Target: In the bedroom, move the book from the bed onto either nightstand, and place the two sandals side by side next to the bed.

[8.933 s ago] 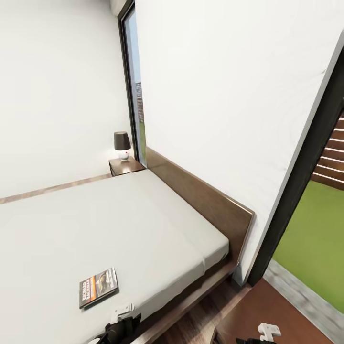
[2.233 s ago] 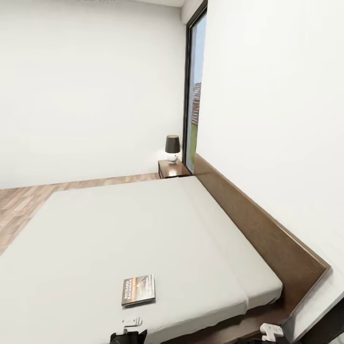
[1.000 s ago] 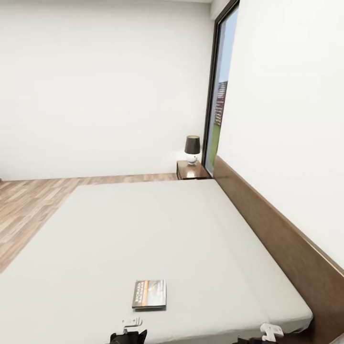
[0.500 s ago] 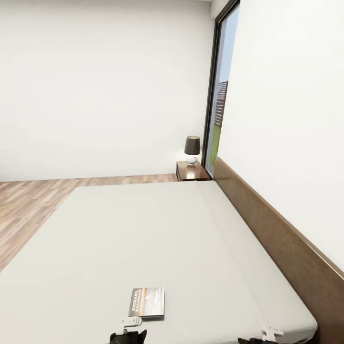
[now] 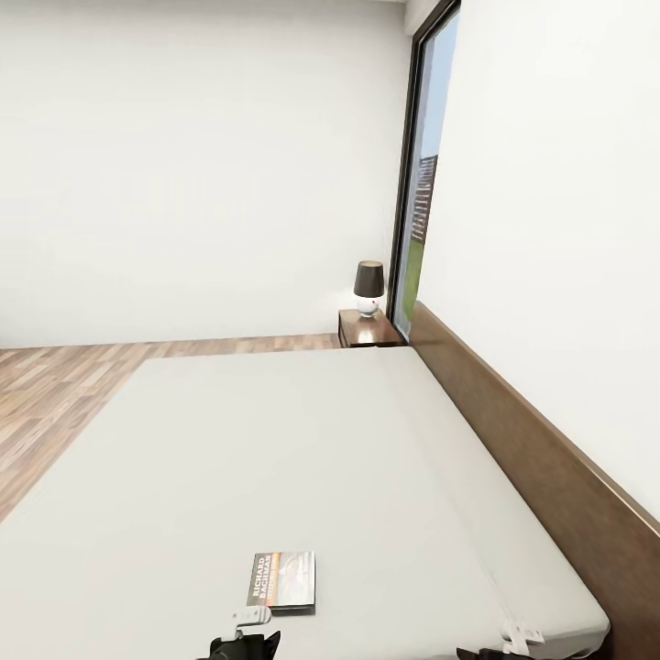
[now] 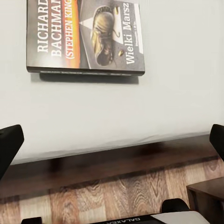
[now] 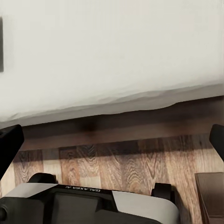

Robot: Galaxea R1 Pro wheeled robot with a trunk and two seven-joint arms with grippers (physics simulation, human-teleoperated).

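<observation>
The book [image 5: 284, 580] lies flat on the bed's off-white mattress [image 5: 275, 440], near its front edge. In the left wrist view the book [image 6: 84, 35] shows its dark cover with an orange band and "RICHARD BACHMAN". My left gripper [image 6: 112, 142] is open and empty, hovering over the mattress edge a short way before the book; it also shows at the picture's lower edge [image 5: 246, 628]. My right gripper [image 7: 112, 142] is open and empty too, over the bed's edge and floor further right [image 5: 515, 635]. A nightstand [image 5: 367, 327] stands at the bed's far corner. The sandals are out of view.
A small lamp [image 5: 368, 286] with a dark shade stands on the nightstand, beside a tall window [image 5: 417, 183]. The dark headboard [image 5: 541, 458] runs along the right wall. Wood-plank floor [image 5: 55, 385] lies left of the bed. A dark brown cabinet corner [image 6: 207, 198] is near my base.
Over the earlier frames the whole view swung across the bed as the camera moved, and the book came nearer. In the last half second nothing visibly changed.
</observation>
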